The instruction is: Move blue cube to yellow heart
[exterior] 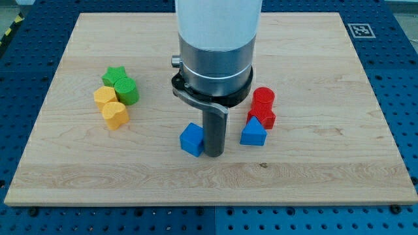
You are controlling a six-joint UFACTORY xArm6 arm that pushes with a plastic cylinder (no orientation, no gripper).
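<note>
While arm body hides board's top, my tip (213, 154) touches blue cube (192, 139), holding nothing.

The arm comes down from the view's top, a wide white cylinder above a grey metal collar; below it a dark bracket holds the straight dark rod upright; my tip (213, 155) meets the surface, near the view's centre.
</note>
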